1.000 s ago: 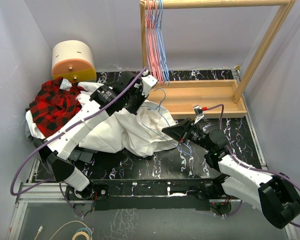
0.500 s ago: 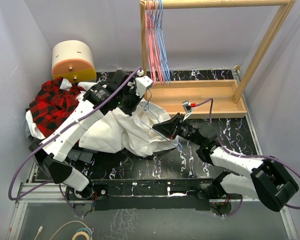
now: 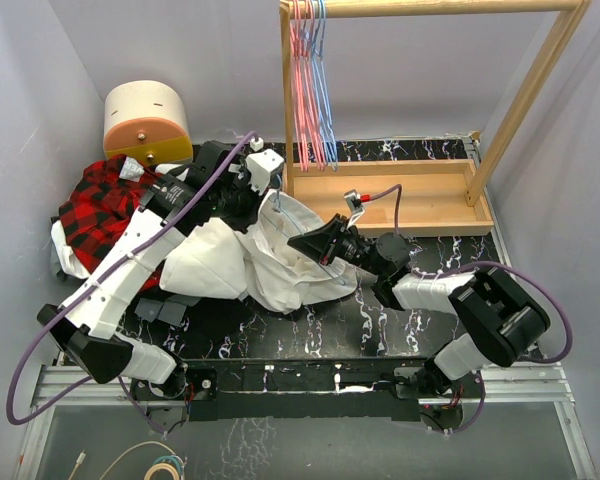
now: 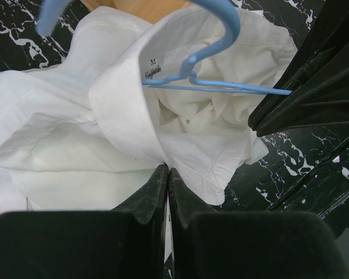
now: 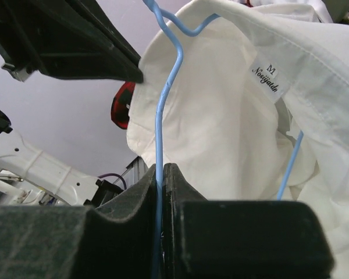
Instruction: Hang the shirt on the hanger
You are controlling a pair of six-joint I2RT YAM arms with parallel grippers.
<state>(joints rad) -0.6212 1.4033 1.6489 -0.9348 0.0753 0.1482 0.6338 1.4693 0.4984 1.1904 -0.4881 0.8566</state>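
The white shirt (image 3: 242, 262) lies bunched on the dark marbled table, its collar with the size label (image 4: 154, 68) lifted. My left gripper (image 3: 258, 208) is shut on the shirt's collar fabric (image 4: 139, 133); in the left wrist view its gripper (image 4: 166, 172) pinches a white fold. The light-blue hanger (image 4: 218, 55) pokes into the collar opening. My right gripper (image 3: 302, 243) is shut on the hanger's wire (image 5: 163, 116), which runs up from between its fingers (image 5: 144, 185) and passes inside the shirt (image 5: 221, 116).
A wooden rack (image 3: 430, 190) stands at the back right with pink and blue hangers (image 3: 313, 90) on its rail. A red-and-black plaid garment (image 3: 105, 210) lies at the left, behind it a cream and orange roll (image 3: 146, 122).
Both arms moved left, the right one also toward the back. The right gripper carried the hanger further into the shirt's collar while the left gripper moved the collar slightly left.
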